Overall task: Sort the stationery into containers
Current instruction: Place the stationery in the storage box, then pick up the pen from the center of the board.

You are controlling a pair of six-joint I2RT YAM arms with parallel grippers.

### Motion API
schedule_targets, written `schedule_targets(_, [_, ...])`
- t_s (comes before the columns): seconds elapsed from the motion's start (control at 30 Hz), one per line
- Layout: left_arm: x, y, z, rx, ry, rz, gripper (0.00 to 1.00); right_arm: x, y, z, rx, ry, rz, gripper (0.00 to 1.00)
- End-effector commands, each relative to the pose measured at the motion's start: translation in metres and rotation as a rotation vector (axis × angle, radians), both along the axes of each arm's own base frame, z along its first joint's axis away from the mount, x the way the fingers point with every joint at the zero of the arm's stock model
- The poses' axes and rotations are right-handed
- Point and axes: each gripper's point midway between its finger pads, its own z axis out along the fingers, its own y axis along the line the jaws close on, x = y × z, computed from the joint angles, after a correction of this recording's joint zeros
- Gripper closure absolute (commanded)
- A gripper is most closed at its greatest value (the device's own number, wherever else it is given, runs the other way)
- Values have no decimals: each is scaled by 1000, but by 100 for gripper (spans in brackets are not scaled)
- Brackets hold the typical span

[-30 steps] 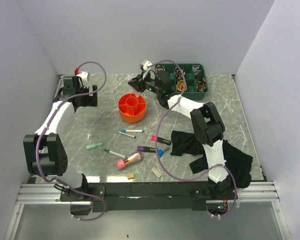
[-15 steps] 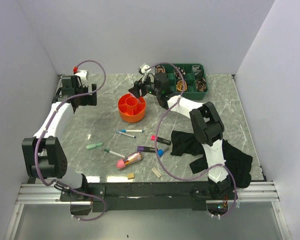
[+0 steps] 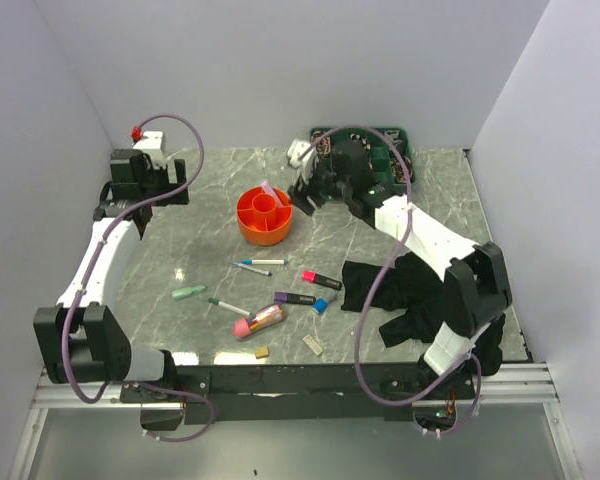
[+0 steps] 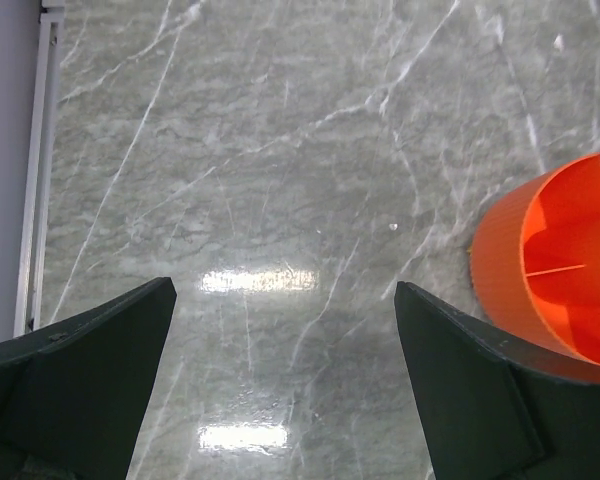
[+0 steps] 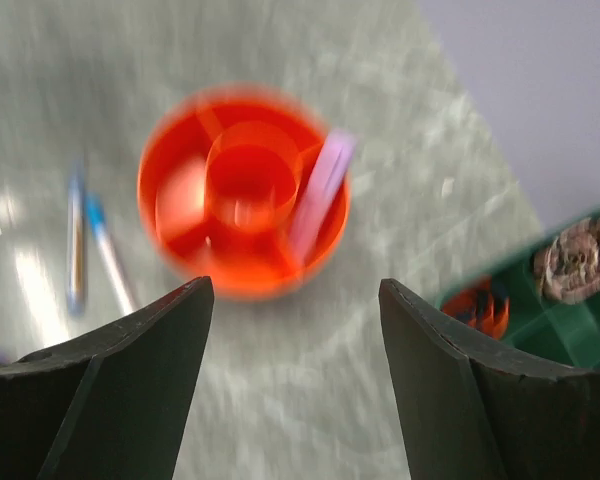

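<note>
The round orange organiser (image 3: pixel 264 216) stands at the back middle of the table, with a purple-pink pen (image 3: pixel 268 189) leaning in one of its outer sections. My right gripper (image 3: pixel 301 194) is open and empty just right of it; its blurred wrist view shows the organiser (image 5: pixel 242 190) and the pen (image 5: pixel 320 190) beyond the open right gripper (image 5: pixel 293 290). My left gripper (image 3: pixel 150 195) is open and empty at the far left; in its wrist view the left gripper (image 4: pixel 283 290) hangs over bare table, the organiser (image 4: pixel 555 270) at the right edge. Loose pens (image 3: pixel 260 263), markers (image 3: pixel 320 279), a green highlighter (image 3: pixel 188 292), a pink tube case (image 3: pixel 258 320) and erasers (image 3: pixel 262 351) lie nearer the front.
A green tray of ribbon rolls (image 3: pixel 385 150) sits at the back, partly behind my right arm. A black cloth (image 3: pixel 400 290) lies at the right under that arm. Grey walls close the left, back and right sides.
My right gripper has drawn back to the right from over the organiser, and the purple-pink pen now stands in it. My left gripper has risen a little.
</note>
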Motion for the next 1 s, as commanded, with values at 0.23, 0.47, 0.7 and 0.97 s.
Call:
schedule_targets(0.23, [-11, 3, 39, -14, -152, 32, 0, -93, -56, -163, -663, 358, 50, 28])
schedule_targets(0.47, [-19, 0, 35, -33, -147, 26, 1, -112, -44, -184, -707, 423, 65, 29])
schedule_targets(0.7, [-21, 0, 31, -36, -139, 30, 0, -123, -48, -198, -739, 453, 85, 29])
schedule_targets(0.97, [-18, 4, 30, -45, -135, 39, 1, -129, -53, -215, -785, 496, 93, 28])
